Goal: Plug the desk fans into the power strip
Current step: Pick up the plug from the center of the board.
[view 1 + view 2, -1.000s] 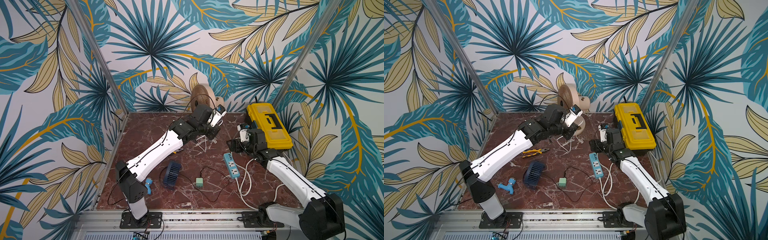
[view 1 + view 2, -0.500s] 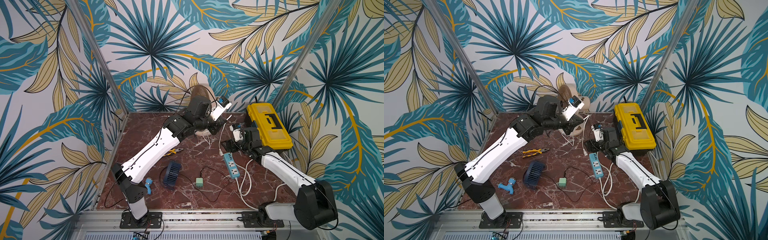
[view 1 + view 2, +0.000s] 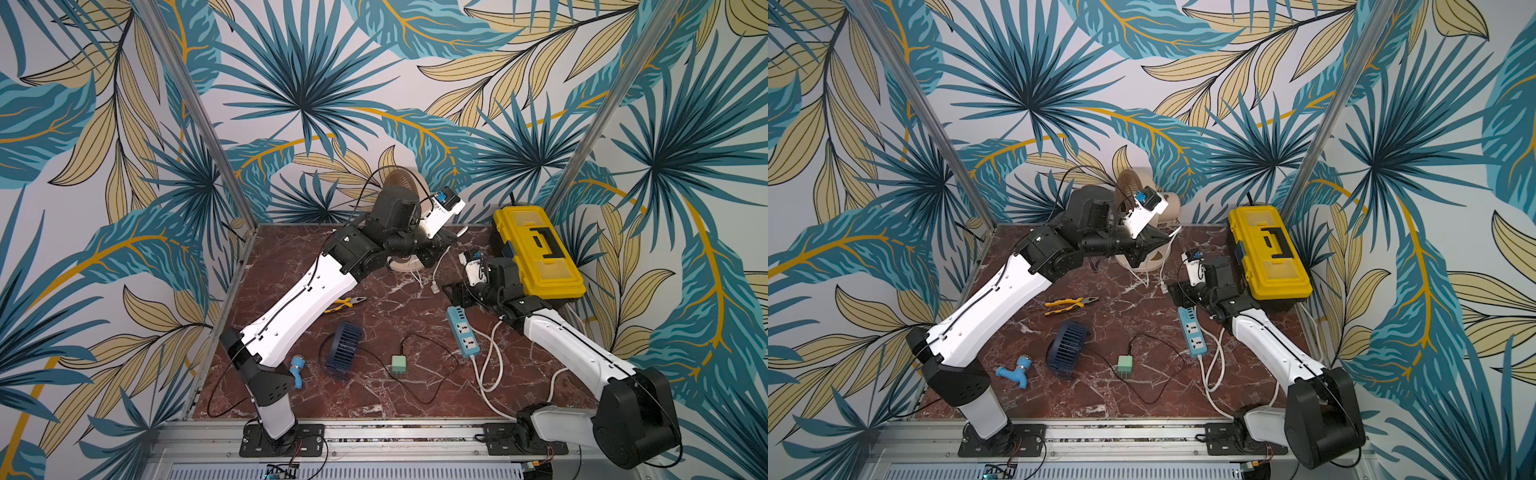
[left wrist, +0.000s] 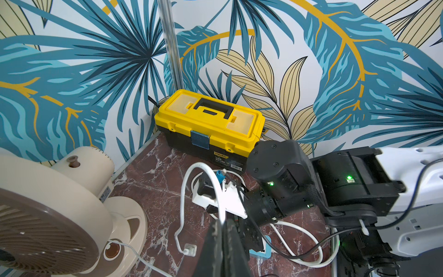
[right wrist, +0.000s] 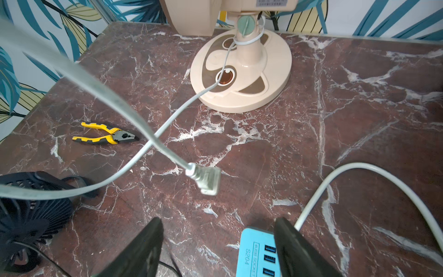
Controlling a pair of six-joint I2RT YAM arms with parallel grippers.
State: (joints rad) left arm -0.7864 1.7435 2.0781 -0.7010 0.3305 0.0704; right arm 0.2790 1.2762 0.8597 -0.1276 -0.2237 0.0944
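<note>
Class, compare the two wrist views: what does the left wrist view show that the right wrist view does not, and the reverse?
Only the left wrist view: the yellow toolbox and the right arm. Only the right wrist view: the pliers and the dark blue fan. Both: the desk fan's base, its white plug and the power strip.

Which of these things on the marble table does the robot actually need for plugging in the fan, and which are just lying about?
Needed: beige desk fan with brown grille; its white cord and flat plug; slim light-blue power strip.
Lying about: yellow plastic toolbox; yellow-handled pliers; small dark-blue fan; green adapter cube; blue plastic tap.
</note>
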